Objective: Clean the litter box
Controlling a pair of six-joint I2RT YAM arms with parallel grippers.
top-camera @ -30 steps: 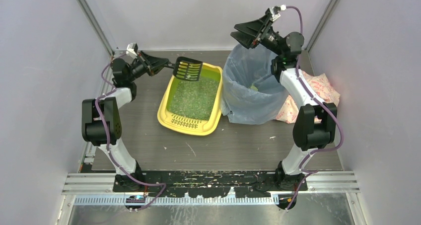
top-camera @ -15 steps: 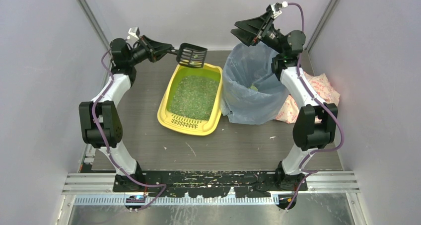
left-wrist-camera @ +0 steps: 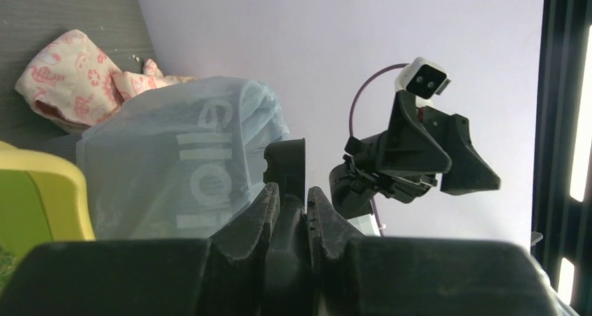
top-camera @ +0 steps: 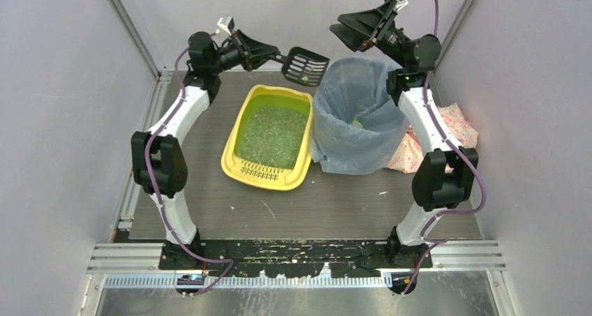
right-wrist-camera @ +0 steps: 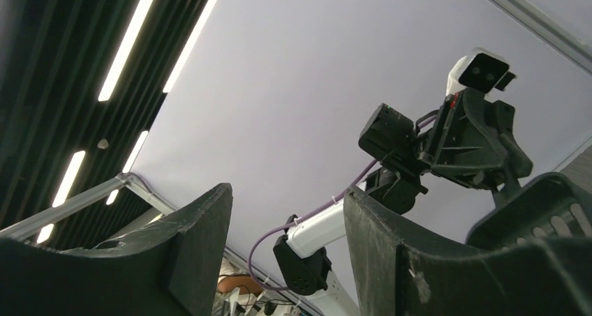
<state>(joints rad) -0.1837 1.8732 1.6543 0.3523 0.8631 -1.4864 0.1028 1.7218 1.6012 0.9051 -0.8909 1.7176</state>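
The yellow litter box (top-camera: 234, 157) lies mid-table with green litter (top-camera: 274, 133) inside and a slotted grate at its near end; its yellow wall (left-wrist-camera: 59, 197) shows in the left wrist view. My left gripper (top-camera: 274, 55) is shut on the handle of a black slotted scoop (top-camera: 306, 65), which hangs in the air past the box's far end, just left of the bin. In the left wrist view my gripper (left-wrist-camera: 290, 194) has its fingers clamped on the handle (left-wrist-camera: 287, 164). My right gripper (top-camera: 338, 26) stands open and empty, raised over the bin's far rim, pointing left; its fingers (right-wrist-camera: 286, 204) frame the left arm.
A tall bin lined with a blue translucent bag (top-camera: 356, 117) stands right of the litter box, also showing as the bag (left-wrist-camera: 181, 155) in the left wrist view. A pink floral cloth (top-camera: 447, 131) lies behind the right arm. Grey walls close the sides and back.
My left arm has lifted the scoop from over the litter box's far end and carried it up and to the right, toward the bin. The right gripper has shifted slightly upward.
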